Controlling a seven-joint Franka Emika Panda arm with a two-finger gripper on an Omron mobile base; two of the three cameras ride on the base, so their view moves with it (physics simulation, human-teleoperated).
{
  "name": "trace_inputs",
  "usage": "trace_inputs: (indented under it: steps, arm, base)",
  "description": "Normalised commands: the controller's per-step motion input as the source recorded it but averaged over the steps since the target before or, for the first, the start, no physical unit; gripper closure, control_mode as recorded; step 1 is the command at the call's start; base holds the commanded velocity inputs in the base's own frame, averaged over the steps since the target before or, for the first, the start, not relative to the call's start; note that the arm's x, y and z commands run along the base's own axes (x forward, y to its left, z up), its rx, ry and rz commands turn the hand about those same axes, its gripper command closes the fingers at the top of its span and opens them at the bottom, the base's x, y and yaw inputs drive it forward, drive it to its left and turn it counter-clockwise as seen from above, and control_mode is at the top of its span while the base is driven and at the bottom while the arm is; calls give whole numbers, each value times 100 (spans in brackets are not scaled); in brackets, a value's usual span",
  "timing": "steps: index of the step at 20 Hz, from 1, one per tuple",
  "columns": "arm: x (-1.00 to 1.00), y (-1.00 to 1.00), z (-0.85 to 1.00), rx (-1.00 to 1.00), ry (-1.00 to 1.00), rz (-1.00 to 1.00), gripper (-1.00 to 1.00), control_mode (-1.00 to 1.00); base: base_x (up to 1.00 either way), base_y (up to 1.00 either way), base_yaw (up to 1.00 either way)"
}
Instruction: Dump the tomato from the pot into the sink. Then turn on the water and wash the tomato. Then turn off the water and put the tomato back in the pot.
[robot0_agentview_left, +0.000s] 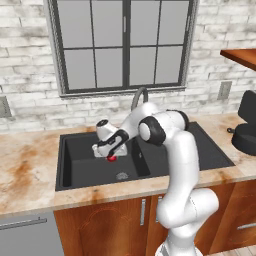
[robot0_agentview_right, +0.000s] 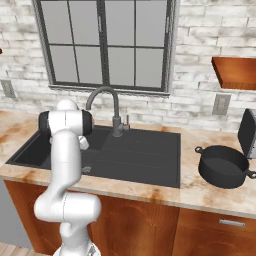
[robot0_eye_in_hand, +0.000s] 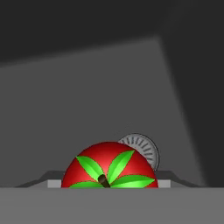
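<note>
Tomato (robot0_agentview_left: 112, 158) clamped in tool (robot0_agentview_left: 111, 154) above sink (robot0_agentview_left: 80, 167) drain (robot0_eye_in_hand: 142, 148), likely final step: next, carry to pot (robot0_agentview_right: 223, 166) on tabletop right of sink.

The tomato (robot0_agentview_left: 112, 158) sits over the sink (robot0_agentview_left: 75, 167) basin, seemingly above the drain (robot0_agentview_left: 122, 175); the pot (robot0_agentview_right: 223, 165) stands on the counter right of the sink.

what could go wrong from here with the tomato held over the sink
The gripper holds the tomato above the sink basin; if the grip is shallow, it could slip and drop near the drain. The pot sits on the counter far to the right, so a long carry past the faucet risks a bump.
</note>
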Motion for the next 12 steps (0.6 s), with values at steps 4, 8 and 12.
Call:
trace_inputs:
  steps: [4,8,12]
  arm:
    - [19,-7,-33,0,0,-2,100,-100]
    - [20,0,-41,0,-2,0,100,-100]
    - [15,0,-45,0,0,0,100,-100]
  base:
    - [0,0,0]
    - [0,0,0]
    - [0,0,0]
